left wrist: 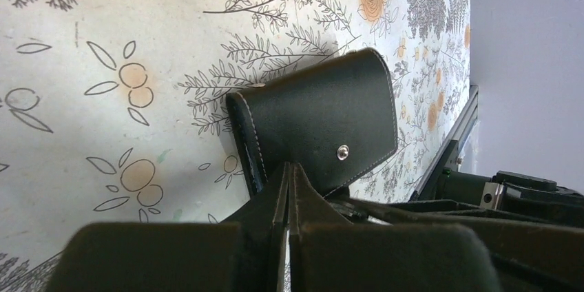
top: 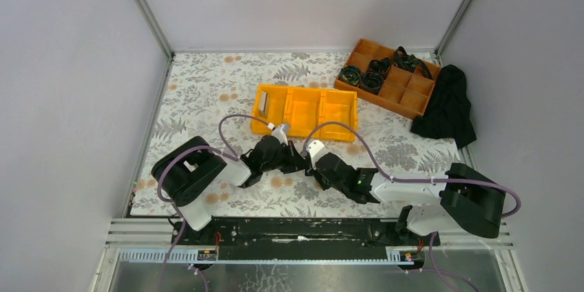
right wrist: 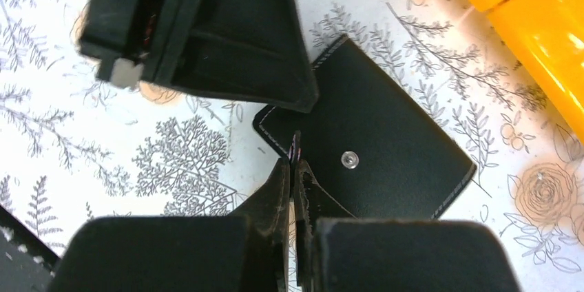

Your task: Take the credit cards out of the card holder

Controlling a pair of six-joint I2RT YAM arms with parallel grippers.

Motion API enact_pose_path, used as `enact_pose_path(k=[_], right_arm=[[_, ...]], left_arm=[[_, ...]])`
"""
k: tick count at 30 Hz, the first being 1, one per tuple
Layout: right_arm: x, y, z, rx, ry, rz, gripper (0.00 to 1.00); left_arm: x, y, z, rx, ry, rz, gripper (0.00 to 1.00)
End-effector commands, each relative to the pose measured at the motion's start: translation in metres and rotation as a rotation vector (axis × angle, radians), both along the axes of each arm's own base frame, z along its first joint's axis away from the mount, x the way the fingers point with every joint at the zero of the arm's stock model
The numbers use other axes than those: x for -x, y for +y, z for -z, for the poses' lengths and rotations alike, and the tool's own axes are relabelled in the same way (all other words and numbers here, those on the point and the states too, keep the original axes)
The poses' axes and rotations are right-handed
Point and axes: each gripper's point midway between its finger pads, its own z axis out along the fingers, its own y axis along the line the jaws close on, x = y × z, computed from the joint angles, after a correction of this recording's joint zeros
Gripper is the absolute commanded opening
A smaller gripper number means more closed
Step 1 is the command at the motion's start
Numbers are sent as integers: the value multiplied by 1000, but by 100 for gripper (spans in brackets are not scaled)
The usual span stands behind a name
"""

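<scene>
Card holder (right wrist: 386, 161): laid closed and flat on the worktop (top: 206, 85) between the two arms, snap side up, just in front of the yellow bin (top: 306, 89).
Long axis: in the right wrist view, directed away from the fingertips towards the lower right.
Left fingers (left wrist: 272, 195): pressed together, tip set against the holder's end.
Right fingers (right wrist: 275, 192): pressed together at the adjoining edge; a pinch on it cannot be confirmed.
Nearer arm: neither, as both are met at one corner.
Bin contents: one pale credit card (top: 262, 102) is stood in the left compartment.
</scene>
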Motion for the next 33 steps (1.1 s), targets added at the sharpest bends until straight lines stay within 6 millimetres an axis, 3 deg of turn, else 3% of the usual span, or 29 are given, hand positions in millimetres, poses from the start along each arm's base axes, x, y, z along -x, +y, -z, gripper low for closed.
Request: enact_pose_path(k=[1,5,10,13,15,18,24,33], right_arm=[[12,36,-24,-73,-15,-185,0],[31,46,-31,-120,26,-301,0],[21,43,-66,-204,-50,-232,0],[12,37,-94,-258,-113,-179,0],[9,34,-110,-276,-145,-164,0],[6,35,-122,-270,-161,-164,0],[9,44,-128,-307,-152,-185,0],[22,48,-121,-322,-92,-236,0]], left_arm=[[28,43,72,-251,172,-21,0],[27,43,74,-256,179,-19,0],[25,44,72,-257,178,-26,0],[19,46,62,-259,143,-47,2],[13,48,50,-264,104,-67,13],[3,53,28,-272,34,-101,17],[-9,67,-8,-297,-75,-156,18],[-5,76,-18,-288,-103,-183,19]])
